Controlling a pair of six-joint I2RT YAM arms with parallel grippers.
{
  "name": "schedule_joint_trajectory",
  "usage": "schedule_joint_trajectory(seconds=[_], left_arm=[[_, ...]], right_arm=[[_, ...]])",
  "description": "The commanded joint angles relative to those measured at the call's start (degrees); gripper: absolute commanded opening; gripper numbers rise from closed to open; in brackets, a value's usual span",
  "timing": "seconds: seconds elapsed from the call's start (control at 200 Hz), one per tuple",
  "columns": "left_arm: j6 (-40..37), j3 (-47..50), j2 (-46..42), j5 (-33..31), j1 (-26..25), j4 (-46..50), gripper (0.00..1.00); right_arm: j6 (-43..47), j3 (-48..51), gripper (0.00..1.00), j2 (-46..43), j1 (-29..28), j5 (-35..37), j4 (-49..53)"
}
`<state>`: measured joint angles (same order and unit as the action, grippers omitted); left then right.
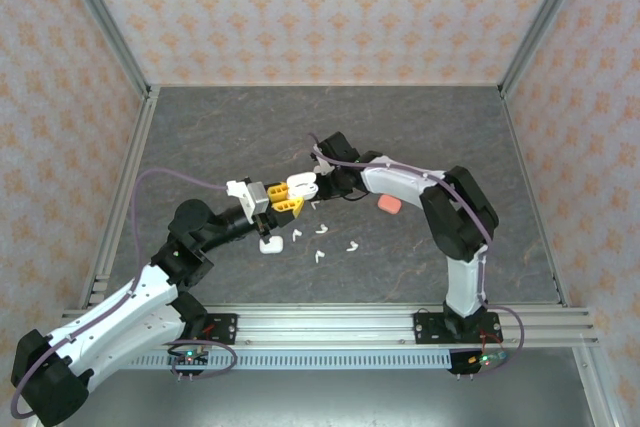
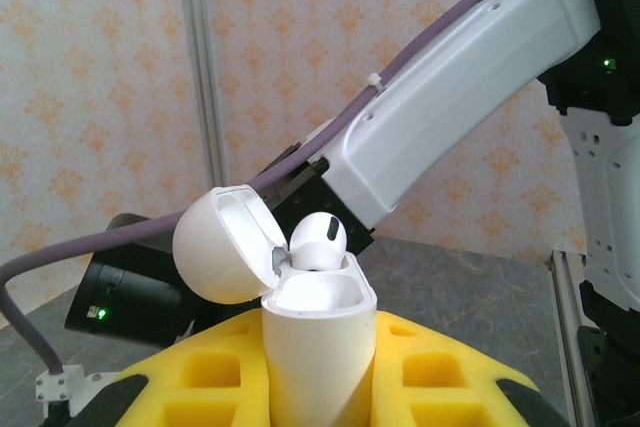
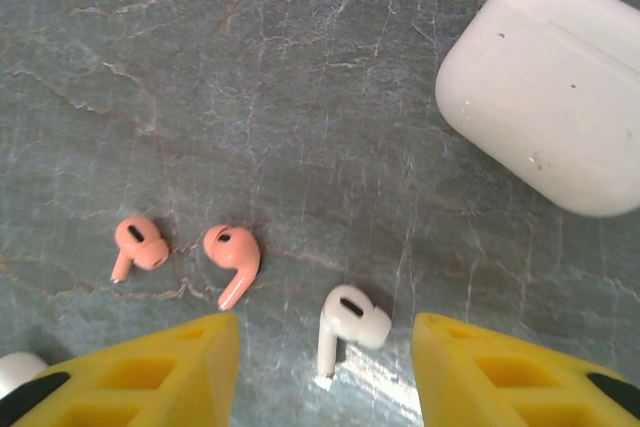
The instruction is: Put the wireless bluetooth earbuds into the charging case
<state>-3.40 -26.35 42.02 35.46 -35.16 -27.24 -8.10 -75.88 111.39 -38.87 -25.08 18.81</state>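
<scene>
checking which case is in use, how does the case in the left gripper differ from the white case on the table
The held case has its lid open; the table case is shut. The held case stands upright in the left gripper; the table case lies on the table. A white earbud sits in the held case; the table case hides its inside. Both are white.

A white plastic charging case (image 2: 318,347) stands upright, lid open, a white stemmed earbud (image 2: 318,242) seated inside. Two coral-pink earbuds (image 3: 140,244) lie flat near a loose white earbud (image 3: 350,325).
</scene>
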Motion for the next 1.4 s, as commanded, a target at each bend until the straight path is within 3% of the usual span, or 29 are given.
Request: schedule_joint_trajectory(seconds=[0.0,0.365,0.816,1.396], left_arm=[[-1.0,-0.5,-0.9,-1.0,-0.4,-0.4,0.0],[-1.1,-0.6,-1.1,-1.5,-0.4,0.5,0.0],[-1.0,-0.5,-1.1,-2.3,-0.4,0.9,0.0],[-0.6,-0.5,-1.1,-3.2,-0.3,1.4,0.0]], right_arm=[[1.6,-2.8,0.48,2.7,-0.3,0.0,-0.4],[3.4,-5.9,0.45,7.9,-1.2,-0.4,2.1],[4.5,-0.5,0.39,4.7,-2.1,1.3,4.8],[4.5,1.2,0.19,2.5,-2.4,2.7,4.0]])
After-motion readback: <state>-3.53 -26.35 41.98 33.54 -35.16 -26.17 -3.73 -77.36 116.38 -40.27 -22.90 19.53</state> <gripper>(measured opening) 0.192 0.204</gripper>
